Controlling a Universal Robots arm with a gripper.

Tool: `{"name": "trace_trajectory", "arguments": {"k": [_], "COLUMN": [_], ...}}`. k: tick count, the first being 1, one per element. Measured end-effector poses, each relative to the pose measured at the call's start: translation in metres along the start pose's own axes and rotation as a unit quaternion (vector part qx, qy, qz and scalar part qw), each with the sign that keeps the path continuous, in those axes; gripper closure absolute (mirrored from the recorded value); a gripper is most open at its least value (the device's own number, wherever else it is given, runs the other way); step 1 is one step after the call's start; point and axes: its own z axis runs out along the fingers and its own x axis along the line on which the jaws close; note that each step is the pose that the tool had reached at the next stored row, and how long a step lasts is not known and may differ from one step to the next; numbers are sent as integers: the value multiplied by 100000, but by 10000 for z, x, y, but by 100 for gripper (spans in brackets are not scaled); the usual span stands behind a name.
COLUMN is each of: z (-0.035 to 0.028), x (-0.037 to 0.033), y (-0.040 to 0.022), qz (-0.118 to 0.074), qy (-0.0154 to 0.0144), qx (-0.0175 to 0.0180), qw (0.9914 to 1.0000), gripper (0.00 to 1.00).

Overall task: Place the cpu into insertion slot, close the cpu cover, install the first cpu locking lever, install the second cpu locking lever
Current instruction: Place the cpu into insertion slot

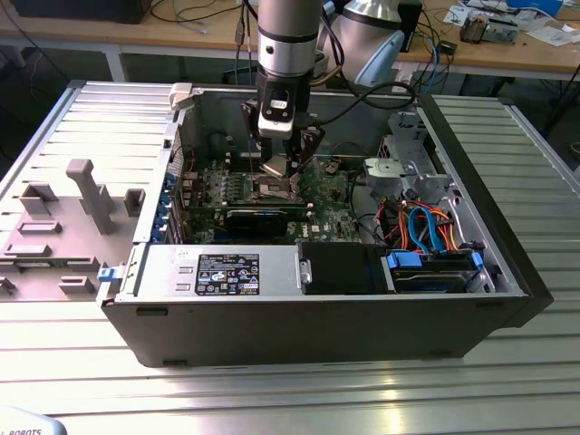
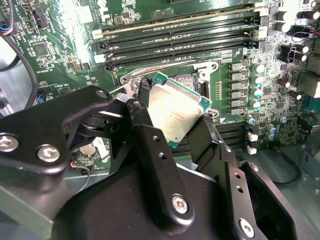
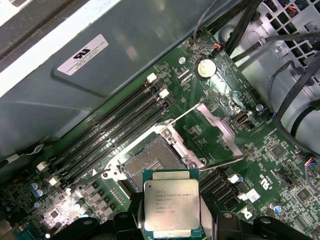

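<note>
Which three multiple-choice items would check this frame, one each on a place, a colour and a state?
1. Where is the cpu relative to the slot?
A. seated in it
B. in the pincer, clear of it
C. outside the case

2. What colour is the board?
A. blue
B. green
C. red

3. How is the cover?
A. open
B. shut over the slot
C. in the pincer

Key:
1 B: the pincer grips its edges and the slot lies bare.
2 B: it is green in both wrist views.
3 A: the frame stands swung aside of the slot.
</note>
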Motion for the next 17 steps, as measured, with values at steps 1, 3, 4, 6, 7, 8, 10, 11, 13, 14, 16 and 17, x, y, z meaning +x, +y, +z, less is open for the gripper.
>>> {"name": "trace_trajectory", "arguments": {"k": [1,3,4,6,7,8,10,11,13,14,16,17], "z": [0,0,0,1,1,1,1,1,2,2,2,2], "x": [0,0,0,0,0,0,0,0,0,0,0,0], "y": [0,0,0,0,0,0,0,0,0,0,0,0], "qz": [39,133,208,340,375,420,535,604,689,730,888,982], "qy": [-8,-29,-43,-69,-75,-85,-108,-121,-138,-146,-177,-198], "qx": [14,41,63,97,110,125,156,179,202,216,261,289], "qw": [100000,100000,100000,99999,99999,99999,99998,99998,99997,99997,99996,99995], "gripper": [45,45,45,45,45,45,45,45,45,45,45,45]}}
